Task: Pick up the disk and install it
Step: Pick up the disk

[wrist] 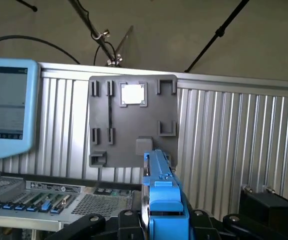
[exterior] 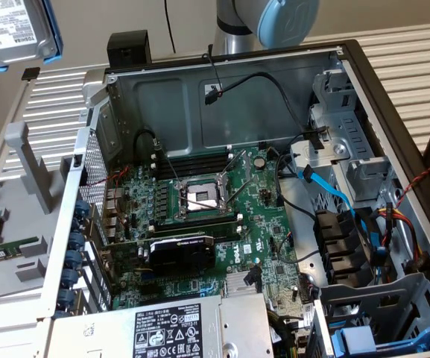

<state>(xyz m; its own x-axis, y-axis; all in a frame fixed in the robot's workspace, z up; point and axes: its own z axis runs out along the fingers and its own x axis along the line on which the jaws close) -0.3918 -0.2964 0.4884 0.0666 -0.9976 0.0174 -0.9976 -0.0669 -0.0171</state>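
The pincer [wrist: 161, 222] is clenched on the disk [wrist: 159, 192], whose blue carrier stands edge-on between the dark fingers. From where I stand the hold seems to be on the plastic frame rather than the metal face. In the exterior view the disk [exterior: 13, 30] hangs high in the air at that view's upper left, label towards us. It is over the ribbed table [exterior: 51, 104] and outside the open computer case [exterior: 364, 78], well apart from anything inside it. I'd judge this to be the carrying stretch of the job, with the drive lifted but not yet seated. To do it well, the clamp wants to be firm and the drive level, since a plastic frame could let it twist in the grip. The drive cage [exterior: 371, 298] with blue rails at the exterior view's lower right looks the likely home. Between it and the disk lie the case wall, the motherboard [exterior: 200, 201] and loose leads, a blue data cable [exterior: 332, 190] among them. Good height over the rim and a slow, square approach would spare any snags.
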